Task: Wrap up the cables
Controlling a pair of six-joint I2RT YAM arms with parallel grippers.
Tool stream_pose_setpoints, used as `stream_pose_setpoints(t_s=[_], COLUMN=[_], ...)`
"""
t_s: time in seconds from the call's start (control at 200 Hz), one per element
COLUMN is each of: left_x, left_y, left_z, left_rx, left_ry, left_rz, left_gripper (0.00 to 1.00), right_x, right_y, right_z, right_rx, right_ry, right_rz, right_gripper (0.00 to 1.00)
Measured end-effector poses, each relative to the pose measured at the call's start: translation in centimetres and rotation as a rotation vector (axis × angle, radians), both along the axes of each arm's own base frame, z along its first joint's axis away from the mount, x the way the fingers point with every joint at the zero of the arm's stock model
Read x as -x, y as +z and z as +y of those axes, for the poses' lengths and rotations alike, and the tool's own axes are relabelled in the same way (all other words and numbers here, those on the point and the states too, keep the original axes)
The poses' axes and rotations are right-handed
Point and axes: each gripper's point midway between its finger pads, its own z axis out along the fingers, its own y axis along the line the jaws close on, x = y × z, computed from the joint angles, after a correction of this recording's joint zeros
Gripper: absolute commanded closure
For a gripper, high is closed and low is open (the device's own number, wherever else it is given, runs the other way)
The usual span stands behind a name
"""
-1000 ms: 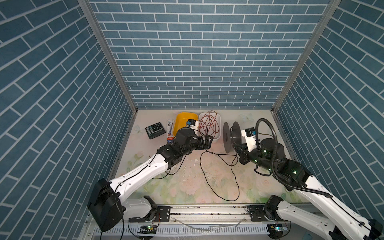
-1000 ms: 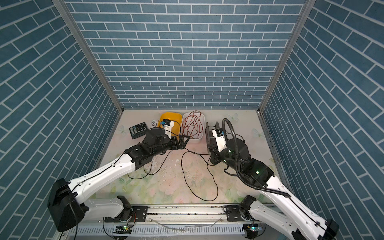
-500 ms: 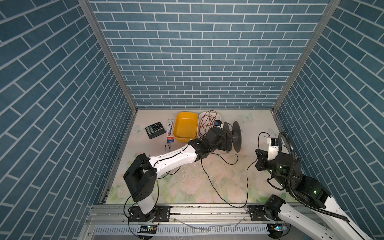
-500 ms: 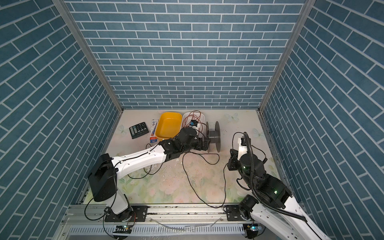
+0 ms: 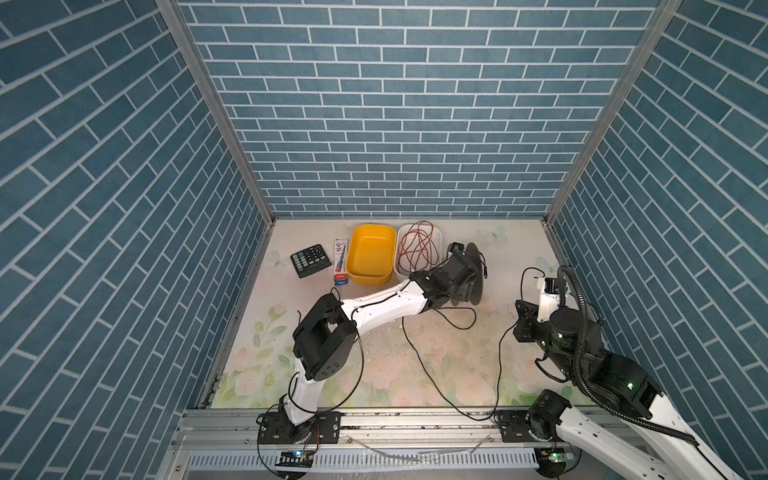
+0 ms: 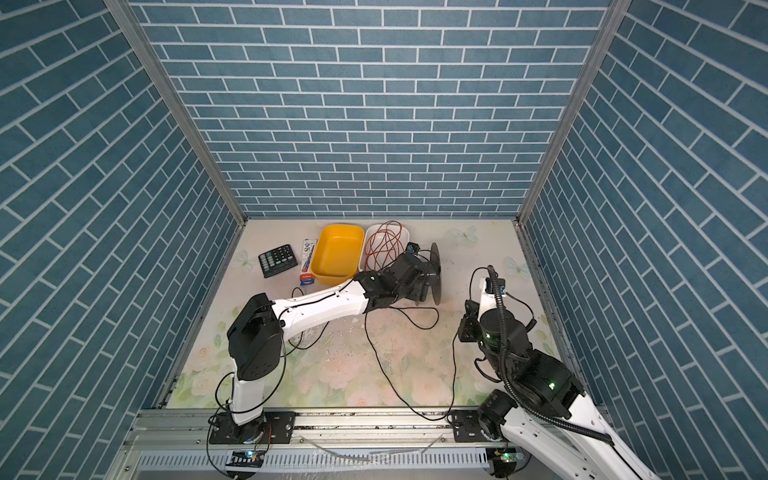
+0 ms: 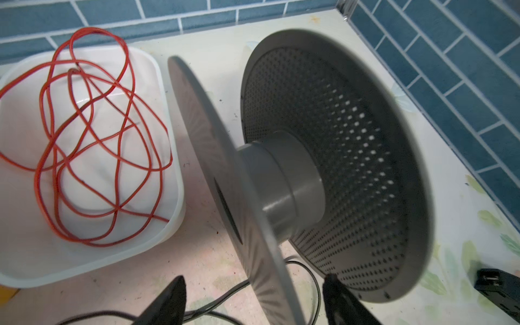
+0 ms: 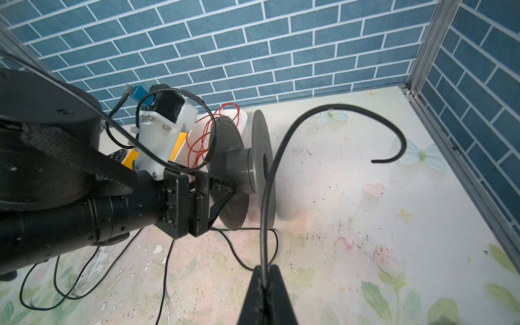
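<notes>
Two tools show. The right tool [image 8: 266,270] is clamped on the black cable [image 8: 329,106], whose free end arcs above the bench [image 5: 511,257]. The rest trails slack across the bench toward the grey spool [image 5: 473,274], on edge at the far middle. The left tool [image 7: 255,278] stands apart, straddling the spool flange nearest the white tub [image 7: 171,135].
</notes>
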Motion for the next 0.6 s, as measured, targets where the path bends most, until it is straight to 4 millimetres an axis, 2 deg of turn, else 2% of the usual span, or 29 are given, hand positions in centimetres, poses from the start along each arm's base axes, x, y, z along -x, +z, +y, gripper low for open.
stream_pose_setpoints(t_s=[0.09, 0.245, 0.395, 0.6], left_x=[0.04, 0.04, -0.08, -0.45], left_y=[-0.22, 0.12, 0.34, 0.36], left_z=[0.17, 0.20, 0.24, 0.55], left_rx=[-0.024, -0.047, -0.051, -0.068], left_ry=[-0.005, -0.027, -0.035, -0.044], left_rz=[0.002, -0.008, -0.008, -0.012], left_gripper=[0.41, 0.65, 0.79, 0.84], right_x=[-0.02, -0.05, -0.14, -0.43], right_y=[-0.04, -0.05, 0.00, -0.03], right_z=[0.01, -0.04, -0.26, -0.41], right_rx=[0.001, 0.003, 0.007, 0.015], right_ry=[0.000, -0.004, -0.016, -0.032], right_rz=[0.001, 0.001, -0.003, -0.005], right_gripper=[1.00, 1.00, 1.00, 1.00])
